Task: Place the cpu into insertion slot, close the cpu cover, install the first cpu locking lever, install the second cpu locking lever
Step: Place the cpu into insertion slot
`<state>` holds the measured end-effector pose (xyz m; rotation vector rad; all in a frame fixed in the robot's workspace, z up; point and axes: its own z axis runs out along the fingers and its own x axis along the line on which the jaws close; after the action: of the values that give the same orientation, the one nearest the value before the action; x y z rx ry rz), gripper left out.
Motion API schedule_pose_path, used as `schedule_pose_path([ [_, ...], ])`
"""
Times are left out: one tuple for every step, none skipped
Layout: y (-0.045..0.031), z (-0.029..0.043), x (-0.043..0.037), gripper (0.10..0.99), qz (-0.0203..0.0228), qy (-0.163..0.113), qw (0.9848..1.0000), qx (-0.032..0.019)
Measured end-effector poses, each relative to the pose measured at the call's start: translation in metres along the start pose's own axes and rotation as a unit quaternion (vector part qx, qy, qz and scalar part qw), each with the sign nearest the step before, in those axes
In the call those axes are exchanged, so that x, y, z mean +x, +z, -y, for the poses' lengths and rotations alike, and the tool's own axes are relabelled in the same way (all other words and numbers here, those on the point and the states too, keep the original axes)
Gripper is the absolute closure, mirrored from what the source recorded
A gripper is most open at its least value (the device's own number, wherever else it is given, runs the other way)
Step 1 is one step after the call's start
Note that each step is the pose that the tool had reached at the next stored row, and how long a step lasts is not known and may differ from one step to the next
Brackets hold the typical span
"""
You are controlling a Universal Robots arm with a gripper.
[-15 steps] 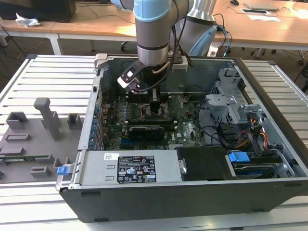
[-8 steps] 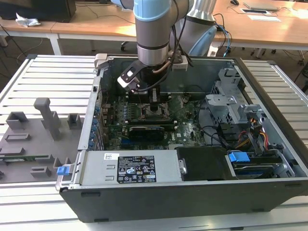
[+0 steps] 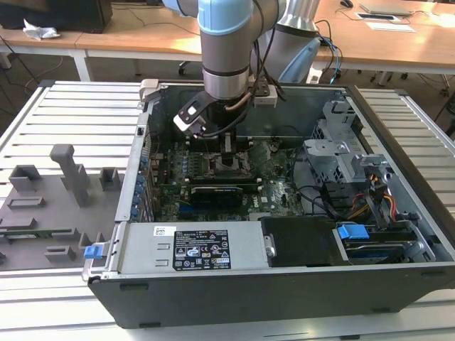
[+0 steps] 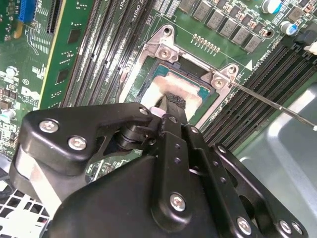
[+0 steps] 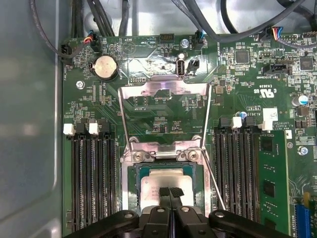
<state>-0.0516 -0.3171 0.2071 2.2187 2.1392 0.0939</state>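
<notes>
The cpu (image 5: 159, 179) lies flat in the insertion slot (image 5: 128, 188), its pale face up with a green rim around it. In the second wrist view the cpu (image 4: 171, 84) sits inside the slot's black border (image 4: 192, 65). My gripper (image 5: 170, 192) is shut, its black fingertips pressed together at or just above the chip's face, with nothing seen between them. The cpu cover (image 5: 163, 90), a silvery frame with a large window, stands swung open beyond the slot. A thin locking lever (image 5: 214, 179) runs raised along one side of the slot, and shows as a lever rod (image 4: 277, 106). In the exterior view the gripper (image 3: 227, 150) reaches down into the computer.
The open computer case (image 3: 398, 213) walls in the board. Black memory slots (image 5: 91, 178) flank the socket on both sides, and a long black expansion card (image 3: 217, 190) lies in front of it. Cables (image 3: 323, 202) and a drive cage (image 3: 341, 153) sit at the exterior view's right.
</notes>
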Motion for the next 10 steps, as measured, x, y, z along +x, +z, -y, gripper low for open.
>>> schedule_pose_path([
  [0.0007, 0.0000, 0.0001, 0.980, -0.0001, 0.000, 1.0000, -0.0001],
  [0.0012, 0.0001, 0.0000, 0.980, -0.0001, 0.000, 1.0000, 0.0000],
  [0.0014, 0.0001, 0.0000, 0.980, 0.0000, 0.000, 1.0000, 0.0000],
  [0.0016, 0.0001, 0.0000, 0.980, 0.0000, 0.000, 1.0000, 0.0000],
  [0.0017, 0.0001, 0.0000, 0.980, 0.0000, 0.000, 1.0000, 0.0000],
  [0.0020, 0.0002, 0.0000, 0.980, -0.0002, 0.000, 1.0000, 0.0000],
  [0.0021, 0.0002, 0.0000, 0.980, -0.0003, 0.000, 1.0000, 0.0000],
  [0.0023, 0.0002, 0.0000, 0.980, -0.0003, 0.000, 1.0000, 0.0001],
  [0.0023, 0.0002, 0.0000, 0.980, -0.0003, 0.000, 1.0000, 0.0000],
  [0.0024, 0.0002, 0.0000, 0.980, -0.0003, 0.000, 1.0000, 0.0000],
])
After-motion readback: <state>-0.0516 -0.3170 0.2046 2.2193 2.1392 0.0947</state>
